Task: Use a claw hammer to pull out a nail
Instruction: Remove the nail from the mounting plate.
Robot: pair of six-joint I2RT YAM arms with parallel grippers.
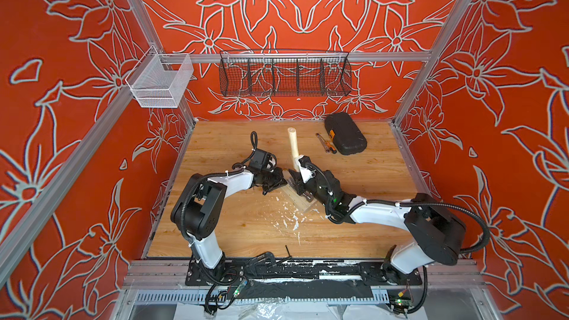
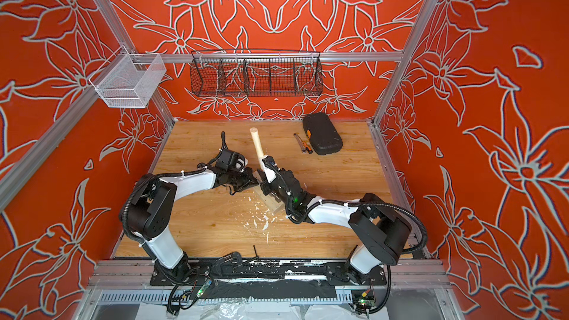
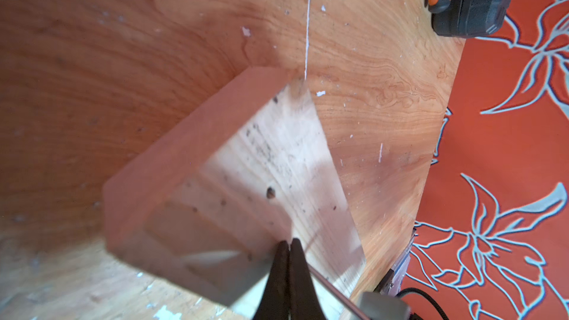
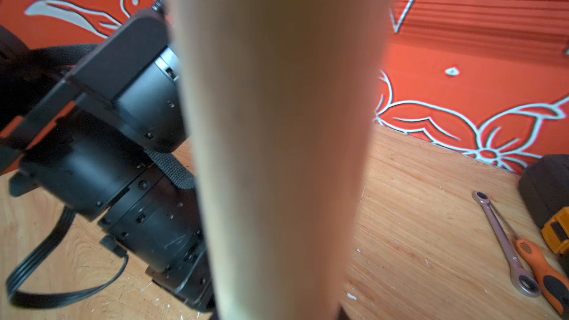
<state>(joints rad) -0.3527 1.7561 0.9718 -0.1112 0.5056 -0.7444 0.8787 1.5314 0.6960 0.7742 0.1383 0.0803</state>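
Observation:
The claw hammer's pale wooden handle rises toward the back wall and fills the right wrist view. My right gripper is shut on it low down, over a pale wood block. The arm hides the hammer head in both top views. My left gripper is shut, tips pressed on the block's top face. A thin shiny shaft, seemingly the nail, slants from beside those tips toward a blurred grey piece.
A black case lies at the back right, with a wrench and an orange-handled screwdriver beside it. White flecks litter the table in front of the block. A black wire basket and a white mesh basket hang above.

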